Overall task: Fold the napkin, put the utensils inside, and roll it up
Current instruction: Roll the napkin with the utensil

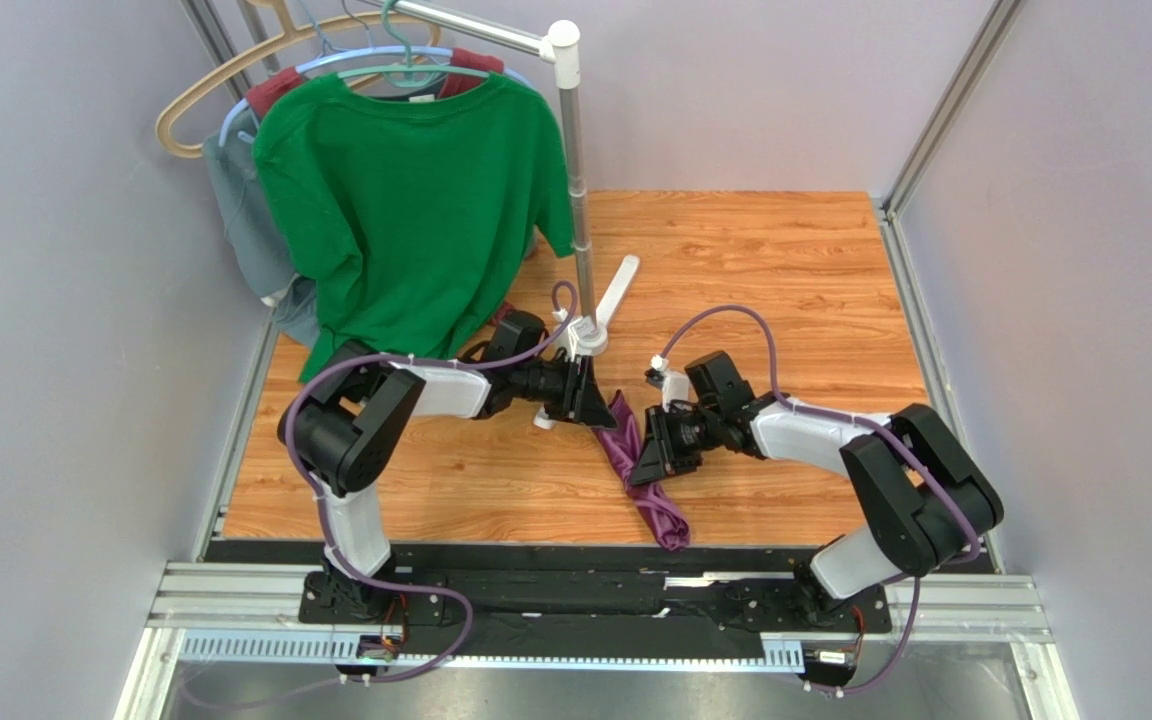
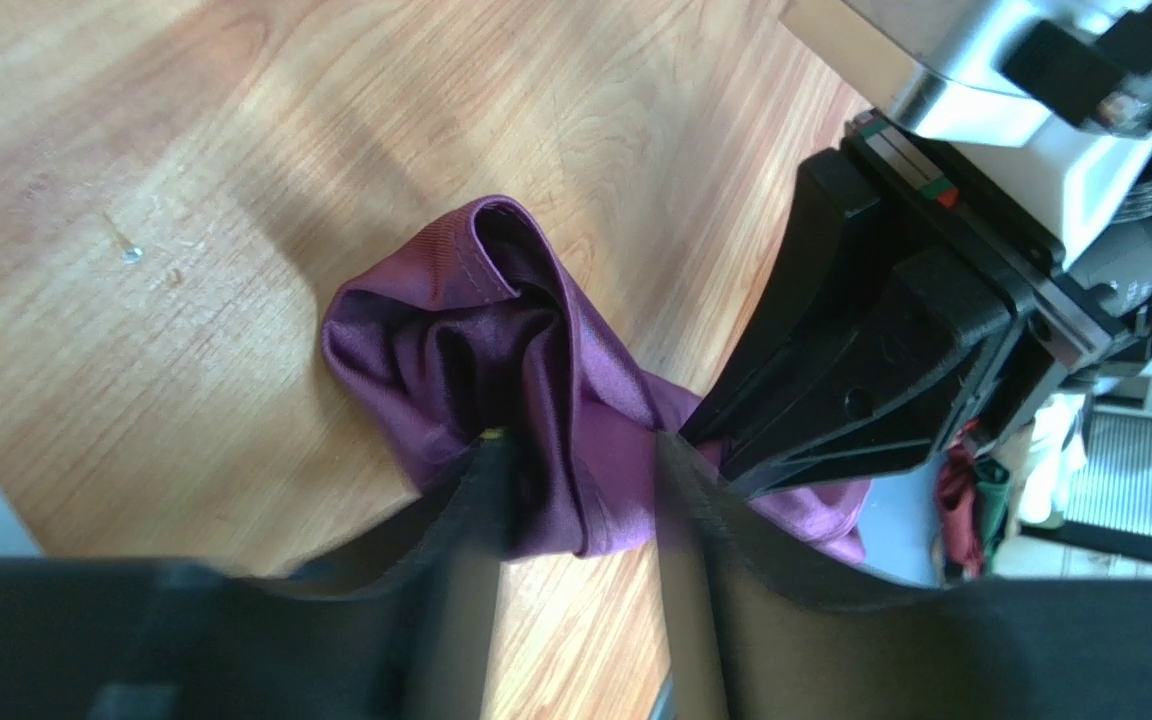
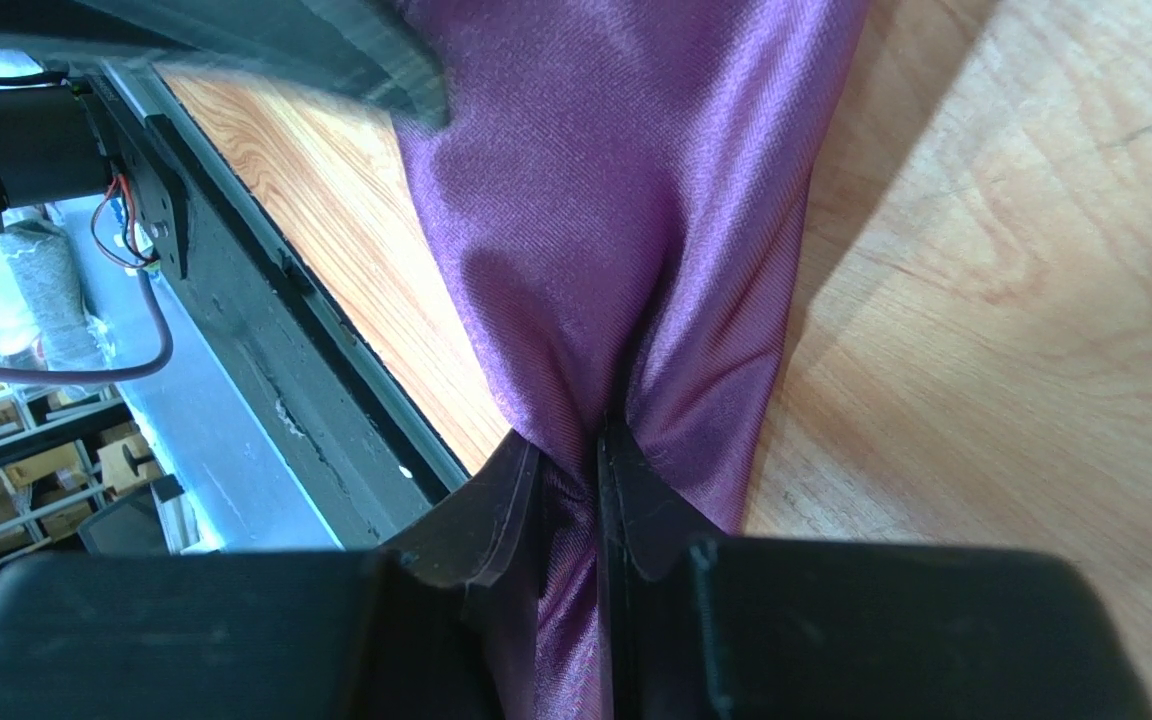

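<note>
Pinching the bunched napkin (image 3: pixel 612 180) on the table (image 1: pixel 778 270), your right gripper (image 3: pixel 570 480) is clenching cloth; left gripper (image 2: pixel 575 495) is straddling it, grip unclear. You're risking twisting it tighter if both pull.

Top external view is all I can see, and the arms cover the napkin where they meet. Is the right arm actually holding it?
Observer: Yes. In the right wrist view the right gripper has its jaws shut on the napkin, with the cloth gathered into a narrow neck between them.
Operator: And the left one?
Observer: The left gripper has cloth between its jaws, filling the gap. I cannot tell whether it is clamped.
Operator: Is the napkin folded yet?
Observer: No. Ahead of the left jaws it is a crumpled bunch lying on the wooden table.
</note>
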{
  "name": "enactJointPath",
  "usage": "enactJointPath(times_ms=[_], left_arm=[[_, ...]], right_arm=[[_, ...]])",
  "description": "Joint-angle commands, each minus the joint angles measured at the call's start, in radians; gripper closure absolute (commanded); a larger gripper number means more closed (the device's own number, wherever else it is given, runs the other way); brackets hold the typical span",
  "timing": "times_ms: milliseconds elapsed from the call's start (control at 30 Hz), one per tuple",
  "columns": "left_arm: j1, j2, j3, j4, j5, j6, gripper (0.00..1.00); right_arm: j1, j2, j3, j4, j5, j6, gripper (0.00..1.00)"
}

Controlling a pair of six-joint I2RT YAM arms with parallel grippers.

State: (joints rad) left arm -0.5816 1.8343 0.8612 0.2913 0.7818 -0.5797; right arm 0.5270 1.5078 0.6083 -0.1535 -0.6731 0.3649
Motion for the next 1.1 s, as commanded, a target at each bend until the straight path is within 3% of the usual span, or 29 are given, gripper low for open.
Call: enactJointPath(times_ms=[0, 100, 267, 400, 567, 1067], left_arm=[[-0.014, 0.031, 0.042, 0.054, 0.033, -0.006, 0.76], [-0.014, 0.040, 0.050, 0.049, 0.027, -0.009, 0.95], [-0.014, 0.065, 0.073, 0.040, 0.027, -0.008, 1.00], [-0.014, 0.071, 0.087, 0.035, 0.028, -0.014, 1.00], [-0.014, 0.074, 0.096, 0.025, 0.027, -0.009, 1.00], [-0.014, 0.082, 0.102, 0.014, 0.028, -0.005, 1.00]], right_arm=[[-0.009, 0.009, -0.008, 0.011, 0.029, -0.021, 0.89], [-0.009, -0.018, 0.011, -0.035, 0.047, -0.035, 0.73], [-0.007, -0.110, 0.071, -0.191, 0.099, -0.079, 0.44], [-0.009, -0.167, 0.129, -0.270, 0.144, -0.099, 0.28], [-0.005, -0.149, 0.145, -0.276, 0.233, -0.093, 0.23], [0.108, -0.028, 0.140, -0.158, 0.276, -0.006, 0.17]])
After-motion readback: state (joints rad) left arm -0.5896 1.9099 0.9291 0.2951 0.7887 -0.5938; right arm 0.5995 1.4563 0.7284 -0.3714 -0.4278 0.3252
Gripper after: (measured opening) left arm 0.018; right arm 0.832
